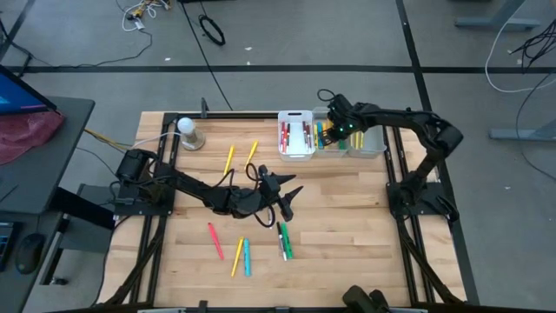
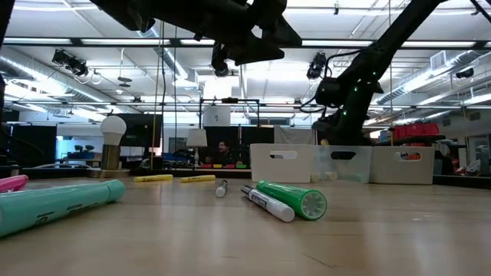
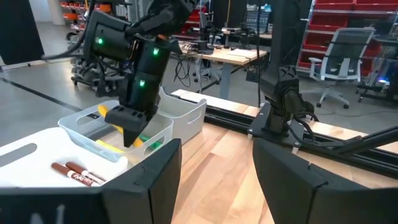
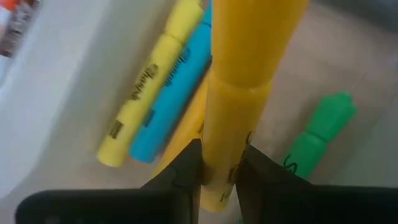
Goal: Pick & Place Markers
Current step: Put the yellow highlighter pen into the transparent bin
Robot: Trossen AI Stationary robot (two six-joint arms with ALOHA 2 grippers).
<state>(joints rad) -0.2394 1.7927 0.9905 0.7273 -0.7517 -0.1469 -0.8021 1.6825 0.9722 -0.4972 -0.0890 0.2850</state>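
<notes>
Several markers lie flat on the table: two yellow ones (image 1: 229, 158) (image 1: 252, 154), a pink one (image 1: 215, 240), a yellow one (image 1: 237, 256), a cyan one (image 1: 247, 257), and a green one (image 1: 285, 239) (image 2: 295, 201) beside a white one (image 2: 265, 203). My right gripper (image 1: 334, 132) (image 4: 219, 171) is over the middle clear bin (image 1: 347, 149), shut on a yellow marker (image 4: 239, 74). Yellow, cyan and green markers (image 4: 168, 93) lie in that bin. My left gripper (image 1: 285, 193) (image 3: 217, 149) hovers open above the table's middle, touching nothing. My right gripper pinches the yellow marker between its two fingers (image 4: 186, 171), on the barrel near one end (image 4: 222, 158). The fingers come from above, pointing down into the clear bin. The marker is upright, low down among the markers on the bin's floor, its long part (image 3: 114, 114) sticking out past the fingers.
A white bin (image 1: 295, 155) with red markers (image 3: 78, 172) stands left of the clear bin; another white bin (image 1: 372, 143) stands right of it. A white bulb-shaped object (image 1: 189, 133) stands near the far left. Bare wood lies between the bins and the near markers.
</notes>
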